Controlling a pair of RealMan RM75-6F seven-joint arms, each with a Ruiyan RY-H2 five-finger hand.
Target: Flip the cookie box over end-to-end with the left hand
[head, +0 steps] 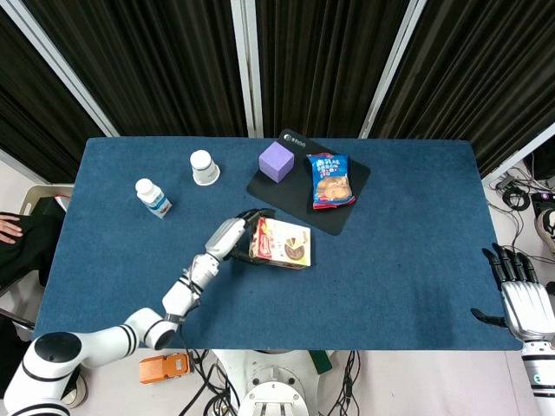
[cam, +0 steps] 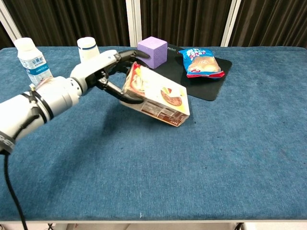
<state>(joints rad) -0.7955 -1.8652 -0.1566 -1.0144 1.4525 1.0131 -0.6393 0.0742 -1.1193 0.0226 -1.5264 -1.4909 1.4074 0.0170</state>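
The cookie box (head: 284,243) (cam: 157,99) is a red and cream carton, lying nearly flat near the table's middle, its left end still raised. My left hand (head: 236,235) (cam: 114,72) grips that left end, fingers along its back and front sides. The box's right end (cam: 180,115) looks to touch or sit just above the blue cloth. My right hand (head: 515,290) rests at the table's right front corner, fingers straight and apart, holding nothing; the chest view does not show it.
A black mat (head: 346,192) behind the box carries a purple cube (head: 277,161) (cam: 152,51) and a blue snack bag (head: 330,180) (cam: 201,63). A white cup (head: 205,167) (cam: 87,47) and a small milk bottle (head: 153,197) (cam: 31,61) stand at the back left.
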